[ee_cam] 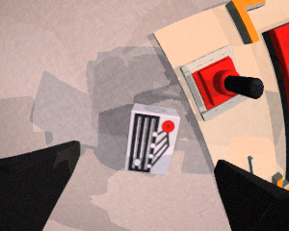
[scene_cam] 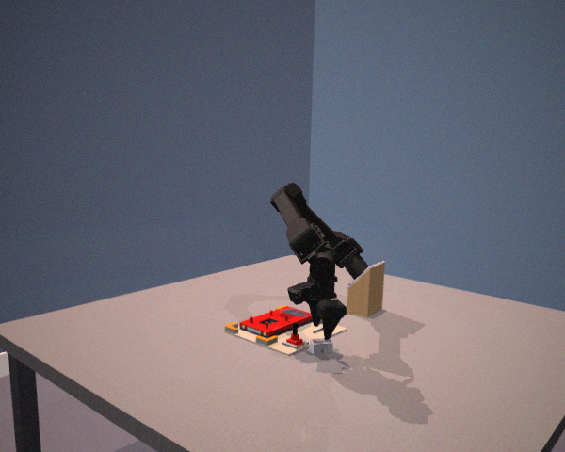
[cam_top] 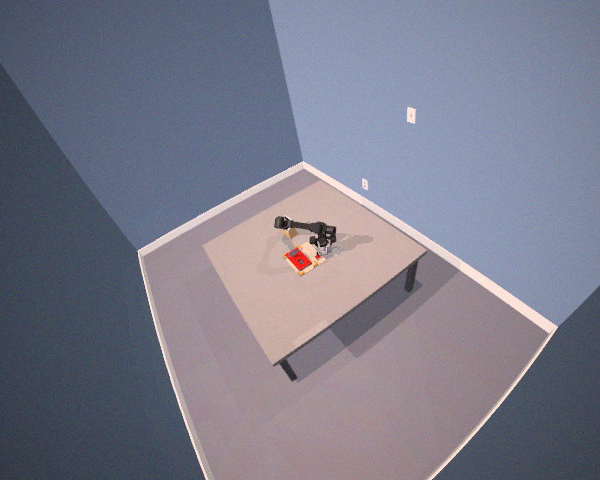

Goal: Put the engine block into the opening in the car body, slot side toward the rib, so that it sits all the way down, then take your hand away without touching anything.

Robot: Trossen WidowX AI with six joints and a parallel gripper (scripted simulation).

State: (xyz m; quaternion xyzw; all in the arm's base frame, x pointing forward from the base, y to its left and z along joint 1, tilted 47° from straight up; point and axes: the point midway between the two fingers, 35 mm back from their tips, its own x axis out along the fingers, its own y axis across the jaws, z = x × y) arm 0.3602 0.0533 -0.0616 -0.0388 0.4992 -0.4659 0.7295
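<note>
One black arm [cam_top: 306, 225] stands near the middle of a grey table [cam_top: 238, 299] in the top view, bent over a cream board [cam_top: 307, 248] that carries the red car body [cam_top: 296, 258]. The engine block is too small to make out from this height.

From the exterior view, the gripper [scene_cam: 328, 334] points down just above the small grey engine block [scene_cam: 320, 346], which sits on the table just beside the board's [scene_cam: 280, 345] near edge, outside the car body [scene_cam: 273, 321]. A red peg stand [scene_cam: 295, 337] rises on the board beside the block. A tan wedge [scene_cam: 366, 290] stands behind the arm [scene_cam: 312, 235].

In the wrist view, the fingers are spread wide with nothing between them. The engine block [ee_cam: 152, 139] lies below and between them, its striped face and red dot up, just beside the board [ee_cam: 183, 41], with the peg stand [ee_cam: 223, 85] near it and the car body [ee_cam: 285, 58] beyond.
</note>
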